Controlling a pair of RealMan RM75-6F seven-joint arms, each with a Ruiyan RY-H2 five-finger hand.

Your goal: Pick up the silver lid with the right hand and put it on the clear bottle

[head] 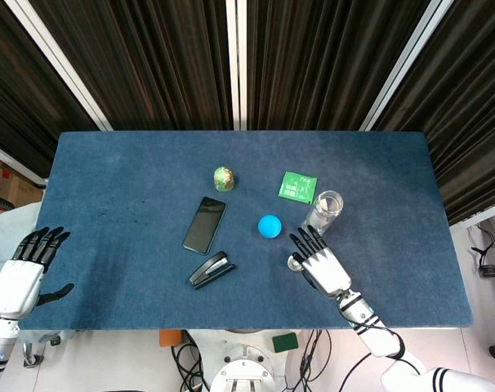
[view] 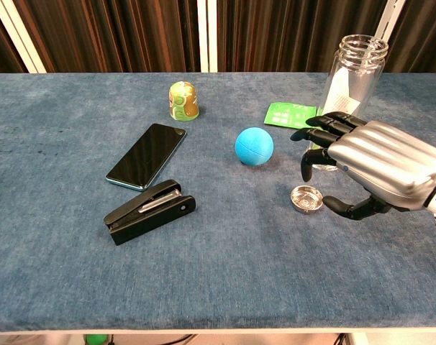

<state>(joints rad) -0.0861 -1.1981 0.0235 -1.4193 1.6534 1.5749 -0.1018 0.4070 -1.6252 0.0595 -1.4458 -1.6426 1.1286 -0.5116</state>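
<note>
The silver lid (view: 306, 198) lies flat on the blue table, open side up; in the head view the lid (head: 296, 263) peeks out at the left edge of my right hand. My right hand (view: 369, 164) hovers just right of and above it, fingers spread and curved, holding nothing. The clear bottle (view: 350, 86) stands upright without a cap directly behind that hand, also seen as the bottle (head: 323, 211) in the head view. My left hand (head: 23, 273) is off the table's near left corner, fingers apart and empty.
A blue ball (view: 254, 146) sits left of the bottle, a green packet (view: 290, 113) behind it. A black stapler (view: 150, 211), a dark phone (view: 147, 154) and a small green-gold figurine (view: 183, 100) lie further left on the table (view: 60, 273).
</note>
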